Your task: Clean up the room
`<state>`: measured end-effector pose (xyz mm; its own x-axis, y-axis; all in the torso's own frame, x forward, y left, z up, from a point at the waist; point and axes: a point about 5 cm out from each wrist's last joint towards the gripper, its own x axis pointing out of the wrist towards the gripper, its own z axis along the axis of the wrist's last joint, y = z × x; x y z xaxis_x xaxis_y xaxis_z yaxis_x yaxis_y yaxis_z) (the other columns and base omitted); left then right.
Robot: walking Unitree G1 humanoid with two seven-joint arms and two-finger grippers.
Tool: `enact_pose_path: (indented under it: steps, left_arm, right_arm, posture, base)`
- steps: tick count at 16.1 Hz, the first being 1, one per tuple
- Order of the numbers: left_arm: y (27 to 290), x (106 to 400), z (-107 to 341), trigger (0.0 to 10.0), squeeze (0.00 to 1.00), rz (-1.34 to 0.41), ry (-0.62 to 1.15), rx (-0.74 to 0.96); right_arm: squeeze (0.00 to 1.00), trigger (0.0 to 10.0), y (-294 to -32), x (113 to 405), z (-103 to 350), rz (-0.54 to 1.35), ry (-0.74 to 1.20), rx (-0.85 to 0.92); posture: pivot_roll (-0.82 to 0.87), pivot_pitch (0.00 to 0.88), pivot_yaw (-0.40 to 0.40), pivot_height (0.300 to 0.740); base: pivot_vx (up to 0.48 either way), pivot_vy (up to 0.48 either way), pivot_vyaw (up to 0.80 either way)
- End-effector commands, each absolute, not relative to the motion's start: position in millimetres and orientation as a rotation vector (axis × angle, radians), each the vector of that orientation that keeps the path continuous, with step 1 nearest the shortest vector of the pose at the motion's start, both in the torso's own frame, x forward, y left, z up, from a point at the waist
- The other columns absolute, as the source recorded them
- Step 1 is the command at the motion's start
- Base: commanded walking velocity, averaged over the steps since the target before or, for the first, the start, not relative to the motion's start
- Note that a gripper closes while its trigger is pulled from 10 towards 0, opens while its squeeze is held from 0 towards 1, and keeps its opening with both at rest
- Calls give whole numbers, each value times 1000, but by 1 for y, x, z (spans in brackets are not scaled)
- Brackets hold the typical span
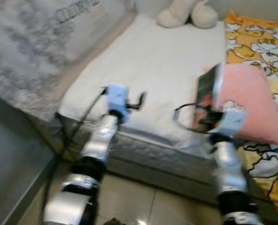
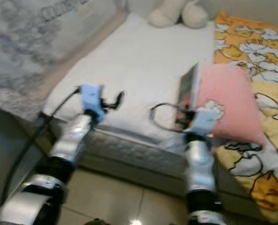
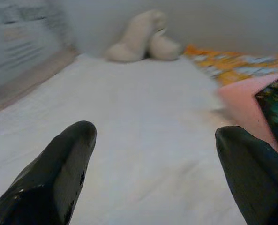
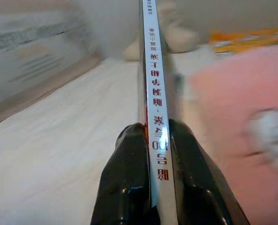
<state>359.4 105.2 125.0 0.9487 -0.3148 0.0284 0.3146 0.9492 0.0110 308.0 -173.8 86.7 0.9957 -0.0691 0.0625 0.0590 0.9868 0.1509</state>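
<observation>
Down at six o'clock two silver arms reach over the near edge of the bed [image 1: 167, 61]: the left gripper [image 1: 139, 101] hovers at nine o'clock above the white sheet, jaws wide apart. Its partner, the right gripper [image 4: 158, 140], sits at three o'clock, clamped on a thin book [image 1: 207, 96] held upright on edge beside the pink pillow [image 1: 251, 101]. A cream plush toy [image 1: 188, 13] lies at twelve, with an orange cartoon blanket [image 1: 263, 37] at two.

One book [image 1: 208, 96], one pink pillow [image 1: 246, 103], one plush toy [image 1: 188, 13], one yellow patterned blanket [image 1: 258, 35], one bed [image 1: 162, 61].
</observation>
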Motion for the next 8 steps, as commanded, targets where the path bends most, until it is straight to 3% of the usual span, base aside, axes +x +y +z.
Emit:
enact_pose_path:
  steps: [1,4,7,8]
  left_arm:
    - [104,359,118,10000,0,-334,13,54]
    - [130,345,93,10000,0,-310,96,108]
    - [128,341,89,10000,0,-293,94,40]
    - [121,343,94,10000,0,-307,63,46]
  right_arm:
    - [0,0,-180,306,94,-71,-99,117]
    - [0,0,-188,287,76,-82,-41,92]
    - [0,0,-193,283,70,-91,-16,78]
    - [0,0,-192,286,72,-87,-23,68]
  posture:
    - [30,0,62,740]
    - [36,0,49,740]
    - [41,0,41,740]
    - [38,0,43,740]
  base:
    - [0,480,0]
    - [0,480,0]
    - [0,0,0]
    - [480,0,0]
